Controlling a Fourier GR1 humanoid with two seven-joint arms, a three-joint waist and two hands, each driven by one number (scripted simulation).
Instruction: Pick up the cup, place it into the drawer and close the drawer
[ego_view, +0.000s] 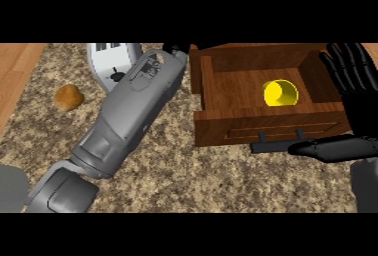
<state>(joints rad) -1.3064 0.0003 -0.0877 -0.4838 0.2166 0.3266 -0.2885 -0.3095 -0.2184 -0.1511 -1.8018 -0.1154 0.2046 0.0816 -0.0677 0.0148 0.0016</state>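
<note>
The desk (192, 175) is showing rough, speckled stone with a matt look. At one o'clock the drawer (221, 125) is showing smooth brown wood with a slight sheen, and its handle (277, 145) is looking dark and matt. The cup (280, 93) inside is gleaming like glossy yellow plastic. The left forearm (129, 115) is looking like smooth grey plastic, and at three o'clock the right hand (360, 112) is shining glossy black.

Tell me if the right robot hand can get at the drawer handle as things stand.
Probably yes. The right robot hand is open beside the drawer, its thumb right by the handle, with nothing between them.
</note>
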